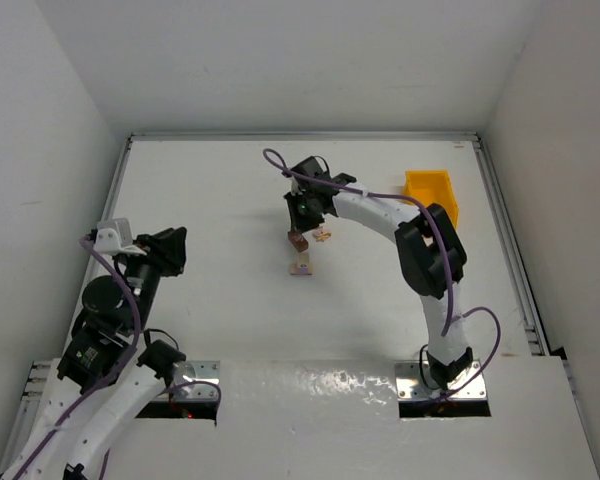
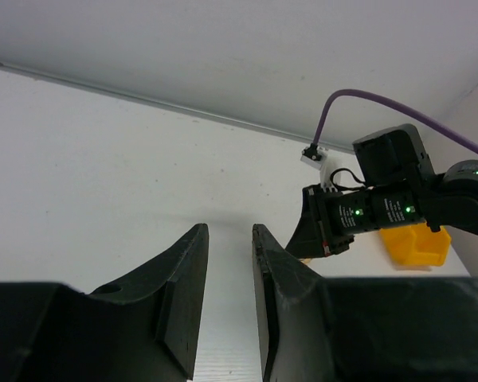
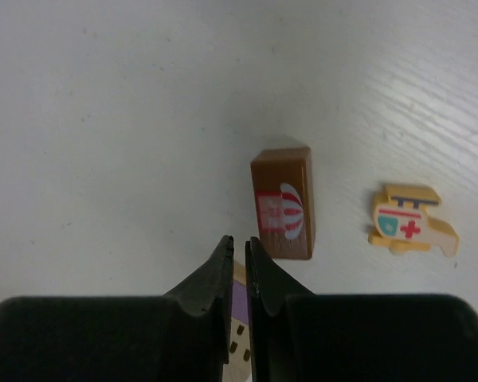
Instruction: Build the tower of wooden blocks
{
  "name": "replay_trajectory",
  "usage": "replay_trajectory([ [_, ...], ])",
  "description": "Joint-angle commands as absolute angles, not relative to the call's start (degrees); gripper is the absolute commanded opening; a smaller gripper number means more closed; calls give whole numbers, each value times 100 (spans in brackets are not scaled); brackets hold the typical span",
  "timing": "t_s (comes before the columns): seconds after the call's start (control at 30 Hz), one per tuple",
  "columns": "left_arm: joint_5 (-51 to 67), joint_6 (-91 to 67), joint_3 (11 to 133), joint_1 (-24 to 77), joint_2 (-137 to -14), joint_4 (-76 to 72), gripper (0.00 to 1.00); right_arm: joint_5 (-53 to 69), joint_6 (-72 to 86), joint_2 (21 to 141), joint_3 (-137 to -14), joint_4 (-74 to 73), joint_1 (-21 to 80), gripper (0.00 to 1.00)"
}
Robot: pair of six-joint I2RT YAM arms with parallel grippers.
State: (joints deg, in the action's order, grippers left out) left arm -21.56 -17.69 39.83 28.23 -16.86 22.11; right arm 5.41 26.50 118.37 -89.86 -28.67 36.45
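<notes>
Out at centre, my right pincer [image 3: 239, 241] hangs all but closed, gripping nothing (prob. poised to nudge); brown block [image 3: 283, 203] just beside, pale block [image 3: 239, 318] beneath. Left pincer [image 2: 229, 231] sits back, ajar, empty.

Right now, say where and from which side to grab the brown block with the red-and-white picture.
Take the brown block across its two long side faces, coming down from above. It lies flat, picture up, and those sides are straight and parallel. The helicopter-shaped block lies apart on one side, so a finger likely fits. The right gripper is shut and must open first.
</notes>
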Motion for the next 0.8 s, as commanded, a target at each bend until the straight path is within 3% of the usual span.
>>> replay_trajectory([
  [0.0,-1995,-1644,3999,2655,-1828,1986,26,1142,2312,12084,-9631,-3057,3525,11],
  [0.07,-1978,-1635,3999,2602,-1863,1978,26,1203,2241,12251,-9720,-3129,3507,22],
  [0.13,-1951,-1626,3999,2558,-1942,1978,26,1213,2171,12339,-9817,-3234,3498,24],
  [0.43,-1837,-1600,3999,2408,-2127,1916,26,1775,2136,12700,-9861,-3313,3463,24],
  [0.77,-1784,-1582,3999,2338,-2162,1907,26,1380,1960,12832,-9826,-3594,3323,24],
])
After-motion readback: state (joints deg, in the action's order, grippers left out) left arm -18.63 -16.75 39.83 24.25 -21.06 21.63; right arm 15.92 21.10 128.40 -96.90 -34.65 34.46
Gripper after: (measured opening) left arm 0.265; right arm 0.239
